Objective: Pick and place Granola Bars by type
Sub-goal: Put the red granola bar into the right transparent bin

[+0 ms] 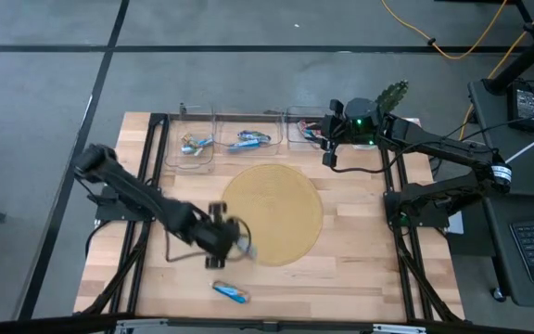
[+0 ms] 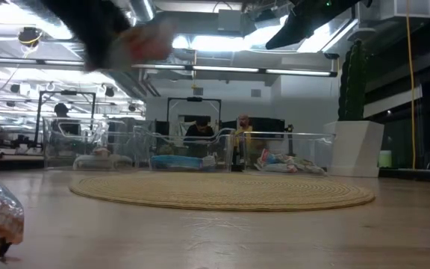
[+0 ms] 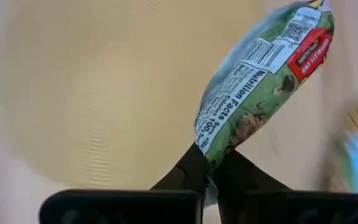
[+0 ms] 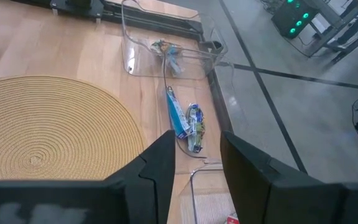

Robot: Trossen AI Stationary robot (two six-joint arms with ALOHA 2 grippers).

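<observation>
High view showed the left gripper [image 1: 234, 232] over the worktop's front half, at the near-left rim of the round tan mat [image 1: 272, 213], carrying one of the Granola Bars. In the left wrist view the green-wrapped bar [image 3: 263, 81] stood pinched by one end between the closed fingers [image 3: 188, 171], its nutrition panel facing the camera and most of its length sticking free beyond the tips.

With such a short bite on the wrapper, the carry probably needed a steady, unhurried path to the clear bins [image 1: 195, 148] along the worktop's back edge, high enough to clear their walls, and release only once the bar hung well inside the bin holding its own type.

Sorted bars already lay in the left bin [image 1: 193, 144] and the middle bin [image 1: 248, 141], with more in the right bin [image 1: 306, 133]. One blue-wrapped bar [image 1: 230, 292] was left near the front edge, apart from the mat.

The right gripper [image 1: 330, 153] waited above the back right of the worktop beside the right bin; its fingers [image 4: 157, 168] stood parted and held nothing.
</observation>
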